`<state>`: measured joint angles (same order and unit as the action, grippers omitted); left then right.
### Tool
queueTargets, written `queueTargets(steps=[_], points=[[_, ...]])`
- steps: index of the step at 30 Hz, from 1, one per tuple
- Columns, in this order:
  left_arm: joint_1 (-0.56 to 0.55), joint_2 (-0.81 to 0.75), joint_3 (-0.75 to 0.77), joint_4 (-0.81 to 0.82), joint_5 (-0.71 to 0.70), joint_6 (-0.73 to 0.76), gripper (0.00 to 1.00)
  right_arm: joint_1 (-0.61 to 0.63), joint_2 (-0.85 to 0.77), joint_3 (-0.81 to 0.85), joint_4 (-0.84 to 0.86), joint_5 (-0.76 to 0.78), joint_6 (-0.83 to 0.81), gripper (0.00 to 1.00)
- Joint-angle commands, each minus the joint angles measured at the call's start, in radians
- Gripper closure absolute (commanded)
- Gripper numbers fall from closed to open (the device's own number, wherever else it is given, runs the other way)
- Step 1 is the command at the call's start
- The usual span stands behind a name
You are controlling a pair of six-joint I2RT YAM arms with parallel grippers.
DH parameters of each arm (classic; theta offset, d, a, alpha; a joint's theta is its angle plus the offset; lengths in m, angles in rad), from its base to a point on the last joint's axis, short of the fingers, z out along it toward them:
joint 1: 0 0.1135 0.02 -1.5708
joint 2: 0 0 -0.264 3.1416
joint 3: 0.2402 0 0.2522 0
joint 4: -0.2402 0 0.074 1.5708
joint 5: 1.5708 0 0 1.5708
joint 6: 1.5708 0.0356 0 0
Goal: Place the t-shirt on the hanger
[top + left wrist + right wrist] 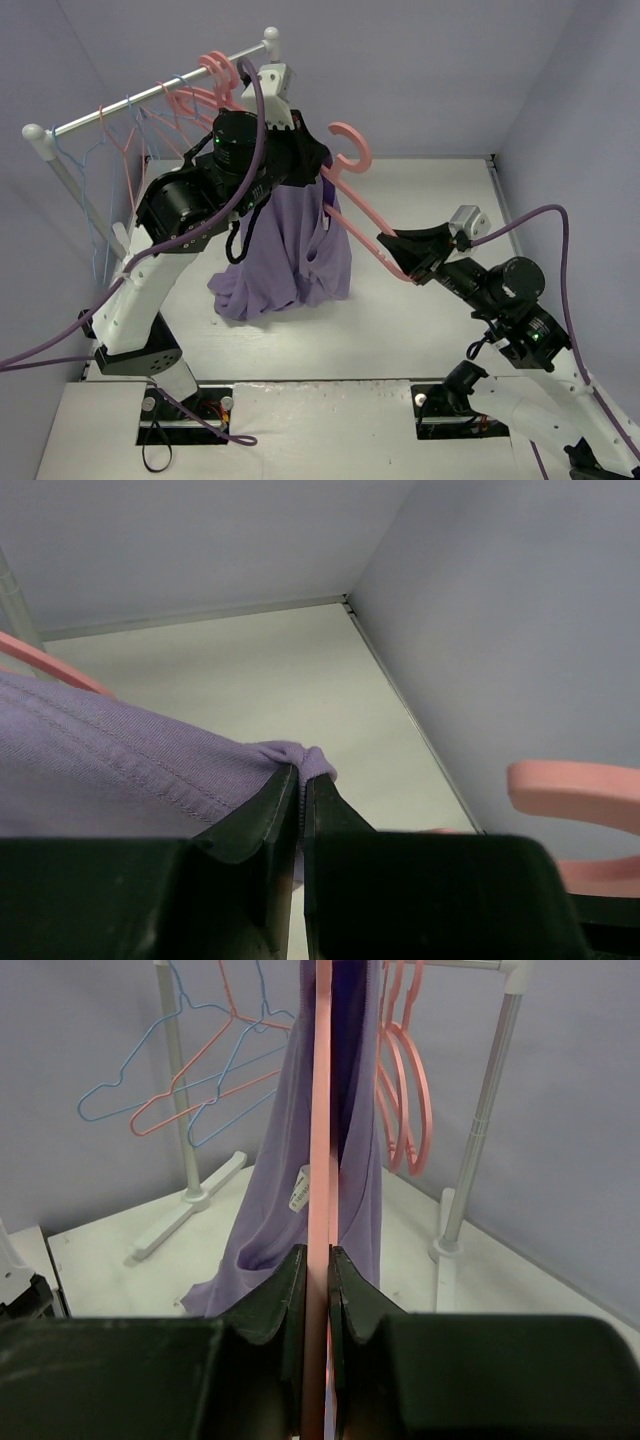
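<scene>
Item: t-shirt (pixel 285 250), purple, hung from the raised left gripper (pixel 301 775), whose fingers are pressed together on a bunched fold of its upper edge; which edge cannot be told; lower cloth pools on the table (pixel 430 190) left of centre, nearer the near edge than the far one. Item: hanger (pixel 320 1110), salmon-pink, held off the table at mid-surface; right gripper (pixel 318 1260) pinched shut on one shoulder end, the other end passing into the hanging cloth. Long axis: from the right gripper it slants up and towards the far-left corner; the curled hook stands above the cloth, turned towards the far edge; from the right wrist it shows edge-on as one upright line. Backdrop: rack (pixel 120 101) along the far-left corner. Step, as judged: threading, with one shoulder entered and the shirt not yet seated. Next move, as judged: let go of the cloth with the left gripper and take a fresh hold of it; then draw cloth over the shoulder the right gripper grips.
</scene>
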<state>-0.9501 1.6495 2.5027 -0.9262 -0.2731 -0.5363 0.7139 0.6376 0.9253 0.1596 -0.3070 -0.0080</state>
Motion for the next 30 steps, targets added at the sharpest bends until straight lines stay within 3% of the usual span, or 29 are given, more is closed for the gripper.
queueTargets(steps=[1, 9, 14, 17, 21, 26, 29, 30], points=[[-0.013, -0.013, 0.040, 0.112, 0.058, 0.023, 1.00, 0.001, 0.031, 0.010, 0.241, 0.001, 0.008, 1.00], [-0.013, -0.091, -0.115, 0.223, 0.096, 0.128, 0.97, 0.001, 0.056, -0.016, 0.275, 0.013, 0.008, 1.00], [-0.012, -0.121, -0.144, 0.227, 0.066, 0.232, 0.62, 0.001, 0.062, -0.042, 0.282, 0.020, 0.008, 1.00], [-0.009, -0.153, -0.166, 0.225, 0.022, 0.285, 0.52, -0.001, 0.065, -0.054, 0.285, 0.025, 0.008, 1.00], [-0.006, -0.180, -0.196, 0.226, -0.011, 0.318, 0.52, -0.002, 0.076, -0.065, 0.289, 0.028, 0.007, 1.00], [0.009, -0.214, -0.228, 0.219, 0.013, 0.532, 0.51, -0.002, 0.089, -0.063, 0.296, 0.011, 0.006, 1.00], [0.071, -0.263, -0.265, 0.181, 0.117, 0.693, 0.49, -0.005, 0.087, -0.059, 0.296, -0.001, 0.005, 1.00], [0.141, -0.275, -0.275, 0.160, 0.172, 0.742, 0.49, -0.007, 0.085, -0.060, 0.296, -0.009, 0.006, 1.00]])
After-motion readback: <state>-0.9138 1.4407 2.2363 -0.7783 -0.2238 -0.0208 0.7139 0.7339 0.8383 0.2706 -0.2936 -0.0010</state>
